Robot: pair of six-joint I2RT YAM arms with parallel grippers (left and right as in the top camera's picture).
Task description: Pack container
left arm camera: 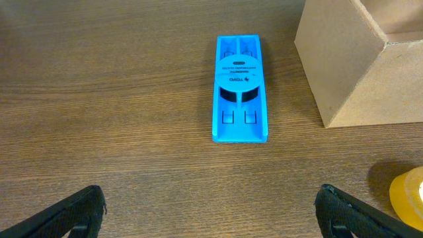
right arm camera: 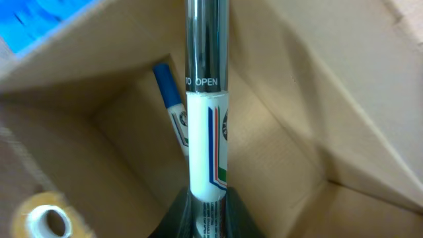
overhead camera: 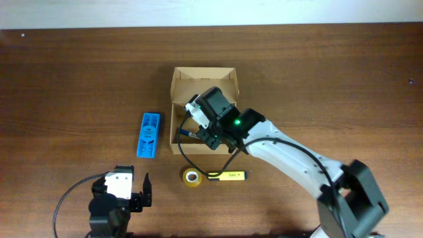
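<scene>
- The left gripper (left arm camera: 210, 215) is well to the near left of the container (overhead camera: 201, 79), over the worktop (overhead camera: 66, 99), its fingers spread wide and holding nothing.
- A flat blue plastic piece (left arm camera: 240, 89) lies just left of the container; the print on its round label is too small to read.
- The container stands open, with a blue-capped marker (right arm camera: 170, 99) leaning inside it.
- The right gripper (right arm camera: 198, 211) is directly above the container's opening, clamped on a black-capped white marker (right arm camera: 206, 119) marked "TO OPEN" that points down into it.
- A tape roll (overhead camera: 192, 177) and a yellow highlighter (overhead camera: 228, 175) lie just in front of the container.
</scene>
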